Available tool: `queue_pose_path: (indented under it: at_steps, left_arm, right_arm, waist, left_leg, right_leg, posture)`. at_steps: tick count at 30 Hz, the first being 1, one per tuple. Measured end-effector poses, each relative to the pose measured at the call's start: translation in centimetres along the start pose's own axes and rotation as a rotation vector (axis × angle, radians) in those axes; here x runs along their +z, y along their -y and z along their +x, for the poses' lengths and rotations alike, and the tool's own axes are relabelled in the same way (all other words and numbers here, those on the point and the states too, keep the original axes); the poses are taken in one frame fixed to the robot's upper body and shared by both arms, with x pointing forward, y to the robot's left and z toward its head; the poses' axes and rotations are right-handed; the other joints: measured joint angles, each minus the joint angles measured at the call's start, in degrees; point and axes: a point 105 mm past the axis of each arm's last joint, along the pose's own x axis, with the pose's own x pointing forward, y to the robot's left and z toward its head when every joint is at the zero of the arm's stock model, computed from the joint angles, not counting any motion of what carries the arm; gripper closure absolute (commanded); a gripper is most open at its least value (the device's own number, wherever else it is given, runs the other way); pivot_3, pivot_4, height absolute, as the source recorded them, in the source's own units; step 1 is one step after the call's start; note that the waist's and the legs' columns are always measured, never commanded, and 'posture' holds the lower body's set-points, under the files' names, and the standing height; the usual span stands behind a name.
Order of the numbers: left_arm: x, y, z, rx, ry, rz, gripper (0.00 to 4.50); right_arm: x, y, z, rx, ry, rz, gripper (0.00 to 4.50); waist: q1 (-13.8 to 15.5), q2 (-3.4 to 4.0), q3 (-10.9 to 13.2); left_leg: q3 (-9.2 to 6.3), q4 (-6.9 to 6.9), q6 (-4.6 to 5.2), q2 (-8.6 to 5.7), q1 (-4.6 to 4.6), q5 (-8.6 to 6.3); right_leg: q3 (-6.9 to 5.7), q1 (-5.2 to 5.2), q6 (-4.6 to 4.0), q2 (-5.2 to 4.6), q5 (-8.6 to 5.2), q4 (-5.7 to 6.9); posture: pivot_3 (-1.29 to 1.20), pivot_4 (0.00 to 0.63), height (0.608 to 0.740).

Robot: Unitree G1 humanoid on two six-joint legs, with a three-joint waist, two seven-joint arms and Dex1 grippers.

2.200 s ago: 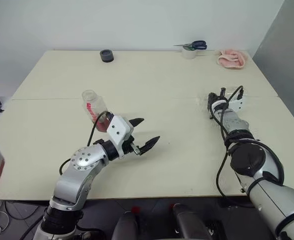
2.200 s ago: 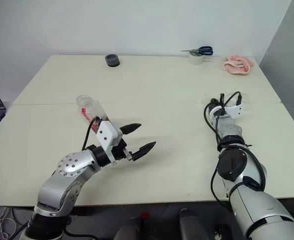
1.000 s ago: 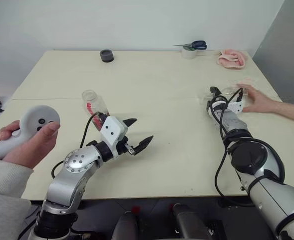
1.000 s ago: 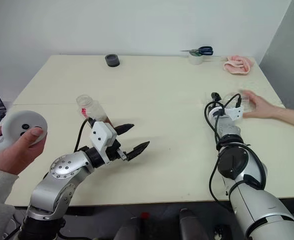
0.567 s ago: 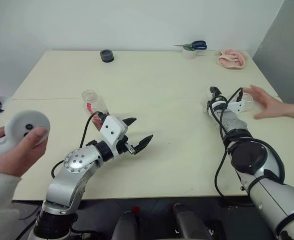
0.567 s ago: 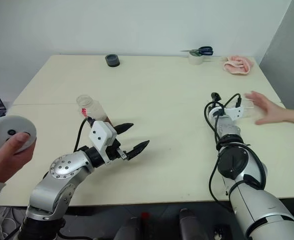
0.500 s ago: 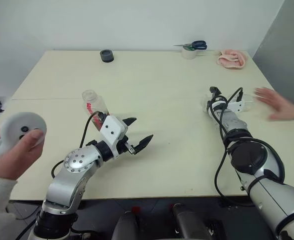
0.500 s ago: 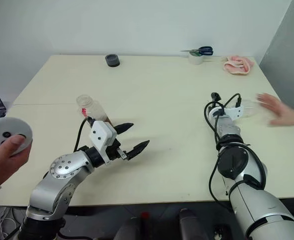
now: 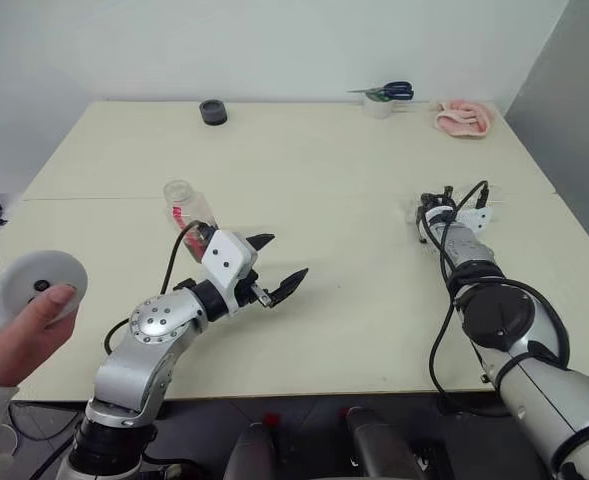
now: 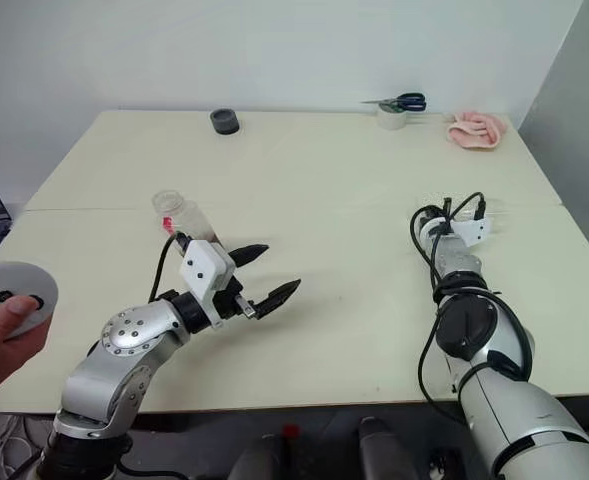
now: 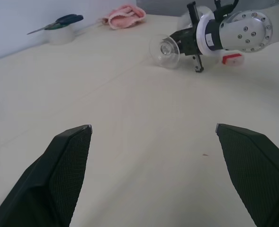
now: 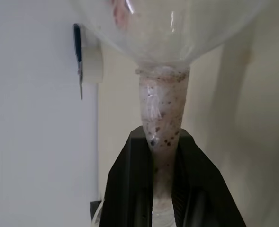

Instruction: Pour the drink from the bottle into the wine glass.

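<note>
We see a pale cream table [image 9: 304, 160] carrying everything, with a seam running across its middle from left edge to right edge. Over the near left part of the table our left gripper [image 9: 279, 265] hovers with its two black fingers spread wide and nothing between them. Just behind it, toward the left edge, stands the bottle [image 9: 187, 213], tilted, clear with a red label strip, some dark drink [image 9: 205, 243] low inside it, partly hidden by the gripper's white housing. Near the right edge, by the seam, our right gripper [image 12: 165, 156] has its fingers pinched tight on the stem of the wine glass [image 11: 164, 48], which lies on its side in the left wrist view, round foot facing our left gripper. At the near left corner a person's hand [image 9: 14, 335] holds a round white controller [image 9: 36, 282]. Along the far edge sit a pink cloth [image 9: 464, 116] toward the right corner, blue-handled scissors [image 9: 386, 91] on a tape roll [image 9: 379, 106] beside it, and a small dark ring [image 9: 213, 111] further left.
</note>
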Motion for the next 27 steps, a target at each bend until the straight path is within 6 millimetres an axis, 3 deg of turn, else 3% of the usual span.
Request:
queue_pose_path:
  at_steps: [3,6,10,11,13,15,19,24,27]
  left_arm:
    - [0.0,0.0,0.0,0.003,-0.002,0.005,0.00]
    - [-0.1,0.0,0.0,0.005,-0.003,0.004,0.00]
    - [-0.6,-0.2,-0.6,0.022,-0.013,-0.015,0.00]
    - [-0.9,-0.4,-1.0,0.035,-0.017,-0.035,0.00]
    - [-1.6,-0.9,-2.1,0.064,-0.038,-0.061,0.00]
    - [-2.0,-1.4,-3.1,0.082,-0.053,-0.071,0.00]
    - [-1.9,-2.1,-4.0,0.104,-0.047,-0.086,0.00]
    - [-1.8,-2.4,-4.9,0.122,-0.041,-0.114,0.00]
    - [-1.8,-2.4,-5.3,0.141,-0.045,-0.118,0.00]
  right_arm:
    - [-0.3,-0.3,0.0,0.016,-0.013,-0.048,4.34]
    - [-1.5,-1.5,0.1,0.086,-0.053,-0.256,4.34]
    - [-5.2,-7.2,-0.8,0.386,-0.097,-0.715,4.34]
    - [-6.3,-8.9,-1.6,0.498,-0.080,-0.882,4.34]
    - [-8.6,-10.3,-3.6,0.668,-0.045,-1.142,4.34]
    - [-11.2,-8.8,-4.9,0.750,-0.052,-1.324,4.34]
    - [-14.7,-2.7,-6.2,0.759,-0.138,-1.507,4.34]
    - [-14.5,-1.8,-6.2,0.724,-0.037,-1.544,4.34]
    - [-15.2,-0.5,-6.2,0.701,-0.065,-1.542,4.34]
  waist:
    - [-0.1,0.01,0.0]
    - [-0.2,0.08,0.0]
    - [-0.6,0.19,0.1]
    - [-0.6,0.19,0.1]
    - [-0.5,0.19,0.1]
    - [-0.2,0.17,0.1]
    - [0.4,0.17,0.1]
    - [0.3,0.15,0.1]
    - [0.2,0.15,0.1]
  left_leg:
    - [0.02,-0.01,0.00,0.00,-0.01,0.00]
    - [0.04,-0.02,0.00,0.00,-0.02,0.00]
    - [0.04,-0.08,0.00,0.06,-0.02,0.00]
    - [0.00,-0.11,-0.01,0.08,-0.01,0.00]
    - [-0.12,-0.13,-0.02,0.09,-0.01,-0.01]
    - [-0.17,-0.13,-0.03,0.09,-0.01,-0.02]
    - [-0.13,0.01,-0.06,-0.01,-0.07,0.00]
    - [-0.10,0.01,-0.07,-0.01,-0.01,0.01]
    - [-0.11,-0.03,-0.06,0.04,0.01,0.01]
  right_leg:
    - [0.02,-0.02,-0.01,0.00,0.00,0.00]
    - [0.05,-0.08,-0.01,0.00,0.00,0.01]
    - [0.06,-0.16,-0.02,0.03,0.01,0.08]
    - [0.01,-0.16,-0.03,0.04,0.00,0.09]
    - [-0.11,-0.14,-0.07,0.04,-0.02,0.09]
    - [-0.15,-0.11,-0.09,0.02,-0.03,0.08]
    - [-0.14,-0.11,-0.08,-0.09,-0.03,0.08]
    - [-0.12,-0.06,-0.04,-0.11,0.00,0.07]
    - [-0.12,-0.08,-0.11,-0.04,0.01,0.09]
  posture:
    - [0.00,0.150,0.740]
    - [0.00,0.150,0.740]
    - [0.00,0.150,0.740]
    - [0.00,0.150,0.740]
    - [0.00,0.150,0.740]
    - [0.00,0.150,0.740]
    - [0.00,0.150,0.740]
    - [0.00,0.150,0.740]
    - [0.00,0.150,0.740]
